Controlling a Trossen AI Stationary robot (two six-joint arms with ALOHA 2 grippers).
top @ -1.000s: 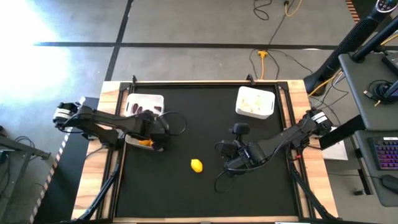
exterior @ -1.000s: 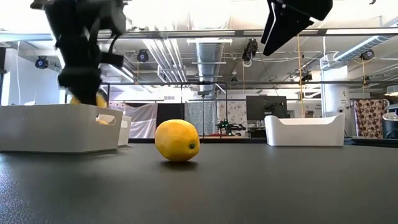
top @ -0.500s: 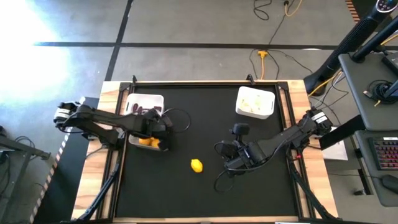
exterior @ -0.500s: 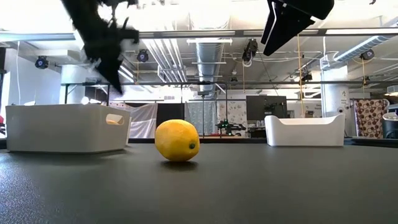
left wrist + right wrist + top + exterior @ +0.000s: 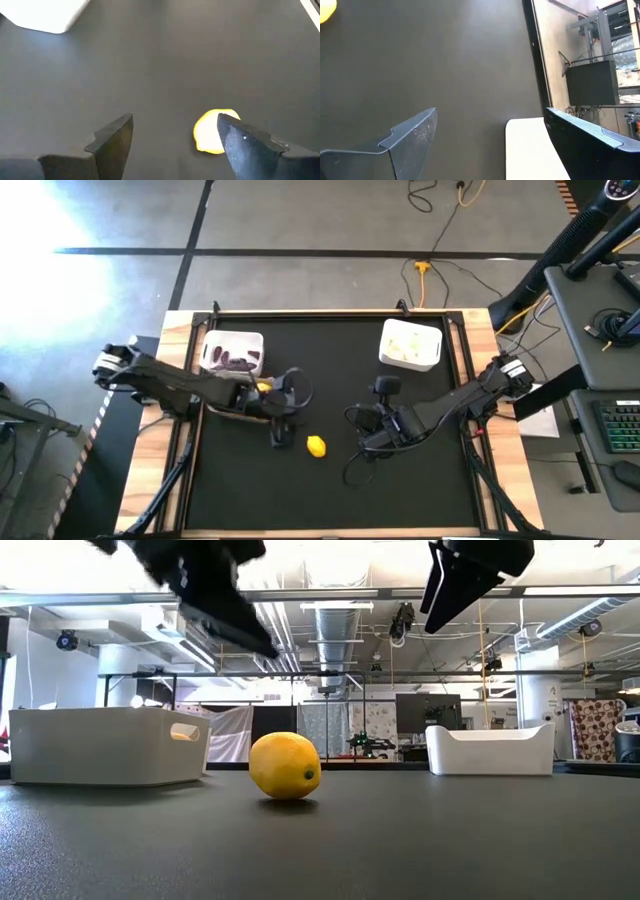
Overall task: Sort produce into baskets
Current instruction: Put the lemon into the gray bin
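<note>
One yellow lemon (image 5: 316, 445) lies on the black table near its middle; it also shows in the low view (image 5: 285, 767) and the left wrist view (image 5: 212, 137). My left gripper (image 5: 287, 436) hangs open above the table just left of it, touching nothing; in the wrist view my left gripper (image 5: 175, 135) has the lemon just ahead of one fingertip. My right gripper (image 5: 368, 445) is open and empty above the table, right of the lemon. Three white baskets stand on the table: one with dark purple pieces (image 5: 232, 352), one with lemons (image 5: 230, 412) under my left arm, and one with white bulbs (image 5: 410, 345).
The purple and lemon baskets stand at the table's left, the bulb basket at its far right. The table's raised wooden border (image 5: 180, 330) frames the black mat. Bare mat lies along the near side (image 5: 330, 500). Cables loop beside both grippers.
My left gripper has gone from above the lemon basket toward the table's right and near edge, up to the lone lemon. The lemon seen at its fingers over the basket a second ago is gone from them. The lone lemon has not moved.
</note>
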